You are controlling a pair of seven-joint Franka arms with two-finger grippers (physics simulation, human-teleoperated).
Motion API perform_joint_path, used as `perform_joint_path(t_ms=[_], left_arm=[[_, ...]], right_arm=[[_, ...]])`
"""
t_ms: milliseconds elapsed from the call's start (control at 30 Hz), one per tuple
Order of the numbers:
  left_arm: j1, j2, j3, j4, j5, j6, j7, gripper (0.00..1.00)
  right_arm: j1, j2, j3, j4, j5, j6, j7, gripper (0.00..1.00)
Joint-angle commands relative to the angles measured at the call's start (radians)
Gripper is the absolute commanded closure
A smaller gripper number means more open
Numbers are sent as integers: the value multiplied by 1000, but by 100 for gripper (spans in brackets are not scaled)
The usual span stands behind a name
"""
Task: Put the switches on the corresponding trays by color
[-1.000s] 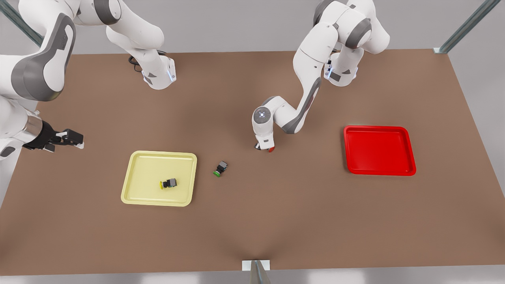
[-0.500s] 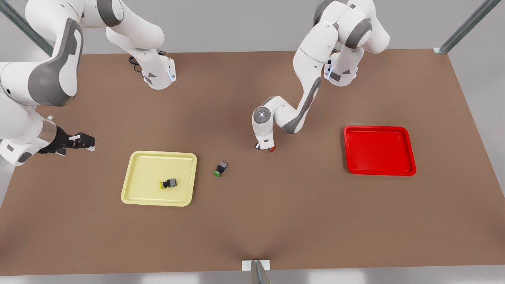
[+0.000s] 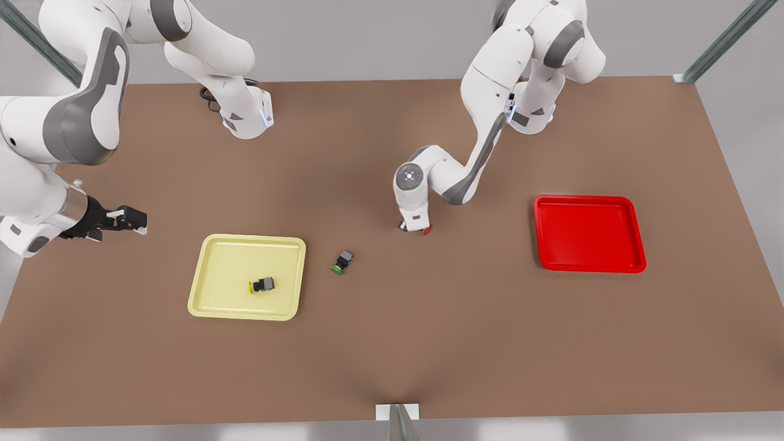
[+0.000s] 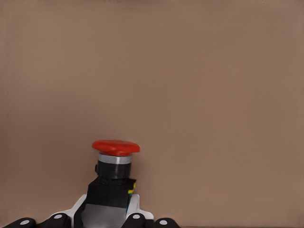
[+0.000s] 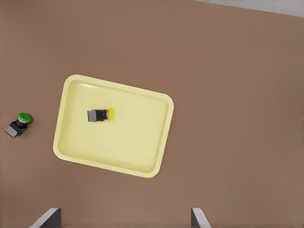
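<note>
The red-capped switch (image 4: 115, 164) sits between the fingers of my left gripper (image 4: 97, 219), which is shut on its dark body. In the front view that gripper (image 3: 416, 228) hangs just over the table's middle, the red cap (image 3: 427, 229) poking out beside it, well to the left of the red tray (image 3: 588, 233). The yellow-capped switch (image 3: 262, 285) lies on its side inside the pale yellow tray (image 3: 226, 260). My right gripper (image 3: 125, 219) waits open at the front view's left. It looks down on the yellow tray (image 5: 133, 137) and its switch (image 5: 99, 115).
A green-capped switch (image 3: 342, 262) lies on the brown table between the yellow tray and my left gripper, and also appears beside the tray (image 5: 19, 123). Both arm bases stand at the table's far edge.
The left gripper has shifted slightly toward the front view's right with the red switch. The right gripper moved inward a second ago and has since held still.
</note>
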Motion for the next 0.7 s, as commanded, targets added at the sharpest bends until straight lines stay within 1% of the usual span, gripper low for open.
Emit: perform_joint_path(t_ms=[0, 167, 300, 400, 467, 600, 667], left_arm=[[0, -14, 2, -2, 4, -13, 9, 48], [0, -100, 107, -12, 3, -131, 178, 48], [0, -190, 220, -129, 4, -127, 363, 48], [-1, -215, 340, -196, 4, -111, 540, 48], [-3, -244, 439, -261, 4, -102, 679, 48], [-3, -319, 588, -470, 6, 16, 836, 48], [-3, -309, 665, -490, 15, 18, 911, 47]], right_arm=[[1, 0, 0, 0, -1, 0, 0, 0], [0, 0, 0, 0, 1, 0, 0, 0], [0, 0, 0, 0, 1, 0, 0, 0], [1, 0, 0, 0, -1, 0, 0, 0], [0, 0, 0, 0, -1, 0, 0, 0], [1, 0, 0, -2, 1, 0, 0, 0], [1, 1, 0, -2, 2, 2, 0, 0]])
